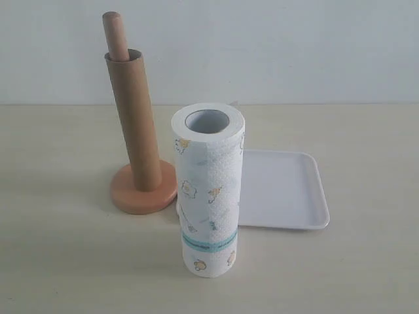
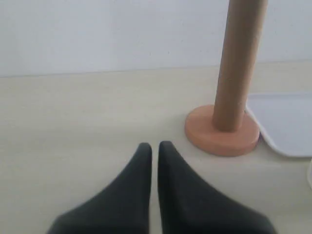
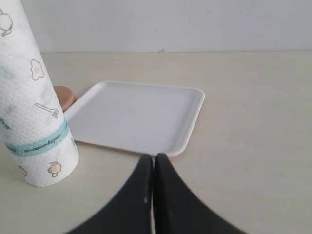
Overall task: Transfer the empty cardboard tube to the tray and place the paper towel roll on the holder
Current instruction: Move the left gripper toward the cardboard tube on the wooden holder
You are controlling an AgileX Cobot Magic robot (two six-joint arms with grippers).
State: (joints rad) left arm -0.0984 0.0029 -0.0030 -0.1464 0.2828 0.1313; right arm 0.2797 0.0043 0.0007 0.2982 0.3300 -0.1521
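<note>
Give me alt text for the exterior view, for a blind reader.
A white paper towel roll stands upright at the front of a pale table. Behind it on the left, a brown cardboard tube sits over the pole of a wooden holder; a white tray lies on the right.

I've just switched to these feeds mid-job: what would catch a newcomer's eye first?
The paper towel roll stands upright, front and centre in the exterior view. Behind it on the left, the empty cardboard tube is sleeved over the holder, whose tip pokes out above. The tray lies bare to the right; the left hand and the right hand are shut, holding nothing.
</note>
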